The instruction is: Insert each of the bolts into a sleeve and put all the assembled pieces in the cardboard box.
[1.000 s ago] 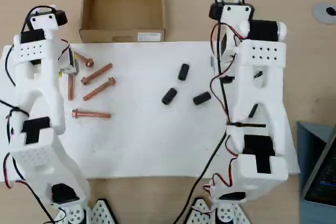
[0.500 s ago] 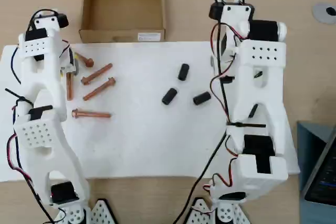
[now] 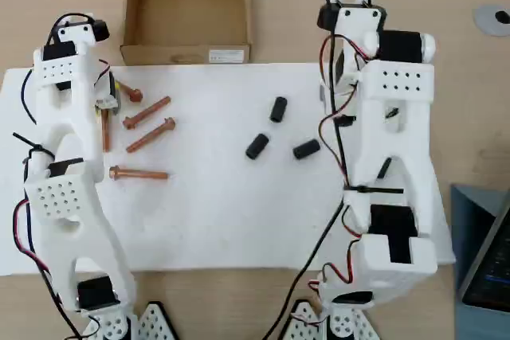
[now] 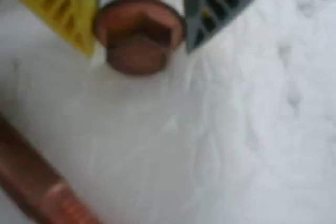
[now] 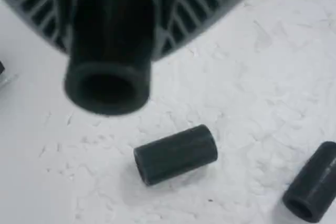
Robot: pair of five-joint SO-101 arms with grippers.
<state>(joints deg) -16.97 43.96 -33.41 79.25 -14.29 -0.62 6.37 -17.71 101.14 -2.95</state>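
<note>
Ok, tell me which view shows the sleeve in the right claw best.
The right wrist view: the sleeve sits gripped in the right claw, open end toward the camera. In the high view the right arm covers that spot. The left wrist view faces a bolt instead.

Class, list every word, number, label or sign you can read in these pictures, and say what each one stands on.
White label on the front wall of the cardboard box: its print is too small to read.
Nothing else in the three views carries text that can be read.
</note>
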